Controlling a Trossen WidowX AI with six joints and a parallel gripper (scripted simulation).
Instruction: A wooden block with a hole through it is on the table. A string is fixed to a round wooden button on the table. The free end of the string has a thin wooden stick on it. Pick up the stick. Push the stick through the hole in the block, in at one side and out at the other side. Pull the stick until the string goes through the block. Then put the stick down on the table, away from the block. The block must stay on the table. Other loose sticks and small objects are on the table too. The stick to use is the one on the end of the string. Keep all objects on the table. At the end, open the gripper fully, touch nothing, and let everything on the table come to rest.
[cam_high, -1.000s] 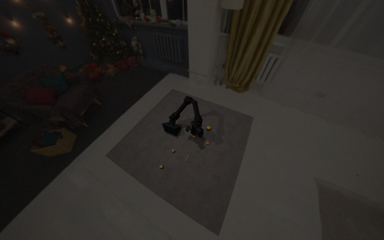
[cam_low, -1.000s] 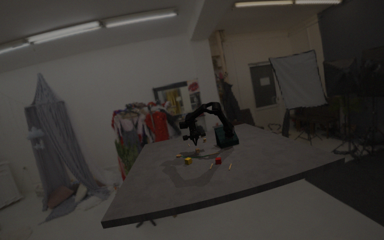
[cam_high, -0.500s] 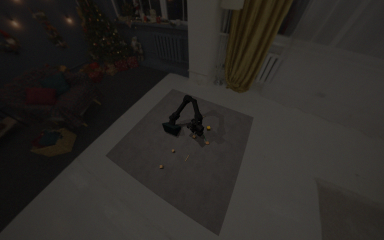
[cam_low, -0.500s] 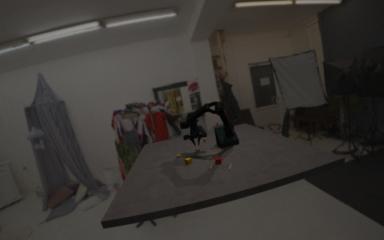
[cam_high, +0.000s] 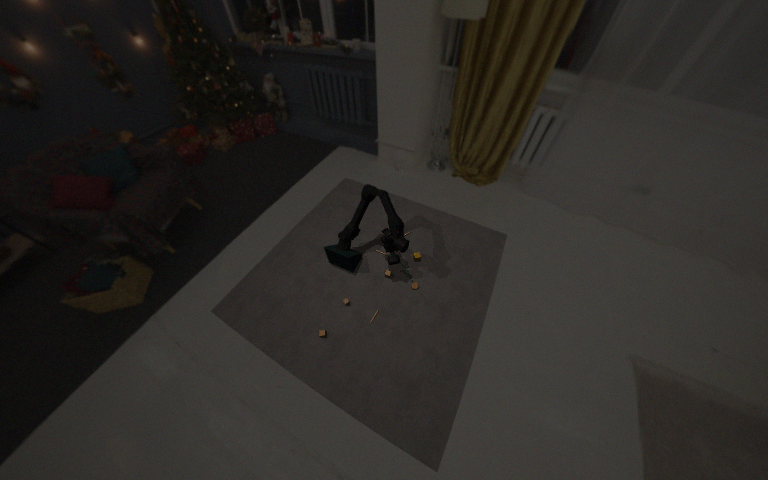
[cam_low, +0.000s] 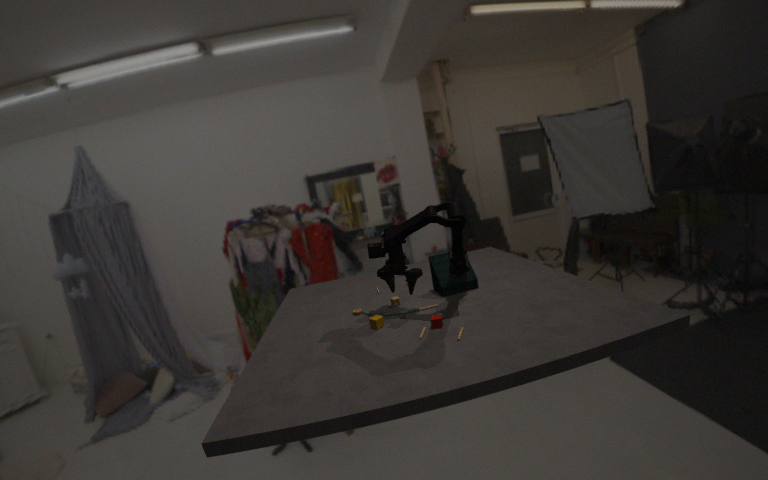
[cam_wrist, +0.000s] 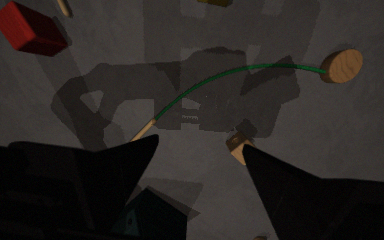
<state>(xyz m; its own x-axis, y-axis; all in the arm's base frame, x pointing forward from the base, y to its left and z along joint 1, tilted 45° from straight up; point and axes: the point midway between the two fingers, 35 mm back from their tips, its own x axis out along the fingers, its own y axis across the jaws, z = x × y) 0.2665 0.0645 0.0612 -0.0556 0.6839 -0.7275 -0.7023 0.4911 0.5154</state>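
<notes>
My gripper (cam_low: 402, 292) (cam_wrist: 200, 143) is wide open and empty, above the table. The small wooden block (cam_high: 387, 273) (cam_low: 394, 301) (cam_wrist: 234, 141) stands below it, partly covered by the right fingertip in the wrist view. A hole shows faintly in its dark face. The wooden stick (cam_high: 381, 252) (cam_low: 428, 306) (cam_wrist: 143, 130) lies on the table, its far part hidden by the left finger in the wrist view. The green string (cam_low: 390, 314) (cam_wrist: 240, 68) curves from it to the round button (cam_high: 415, 286) (cam_low: 357, 311) (cam_wrist: 346, 66), passing outside the block.
A yellow cube (cam_high: 417, 256) (cam_low: 376, 322) and a red cube (cam_low: 436, 322) (cam_wrist: 31, 31) stand nearby. Loose sticks (cam_low: 422, 332) (cam_low: 460, 333) lie beside the red cube, another loose stick (cam_high: 374, 316) farther off. Two small wooden pieces (cam_high: 346, 301) (cam_high: 322, 333) lie beyond. The arm's teal base (cam_low: 453, 277) is close.
</notes>
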